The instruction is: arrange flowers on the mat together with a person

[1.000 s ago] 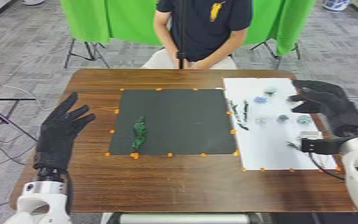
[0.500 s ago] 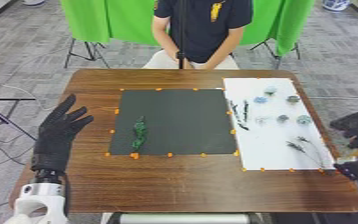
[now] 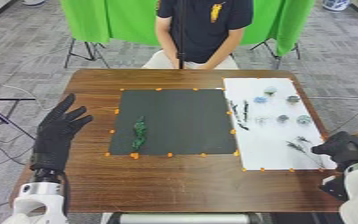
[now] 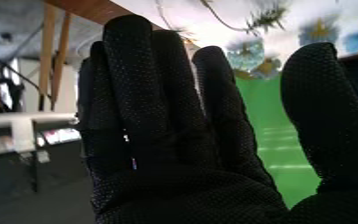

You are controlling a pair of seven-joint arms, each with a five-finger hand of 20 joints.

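Green sprig (image 3: 140, 134) lies on the mat (image 3: 184, 120); next pick: bring your empty, partly open right robot hand (image 3: 342, 149) over another stem (image 3: 296, 146).

From my camera I see the brown wooden table (image 3: 189, 187), and its grain is showing well in the near part. On it lies one dark mat (image 3: 180, 125), and just beside, on the right, there is a white sheet (image 3: 266, 140), which is longer toward both the far and the near side. Small orange pieces (image 3: 135, 156) are placed along the edges of both.
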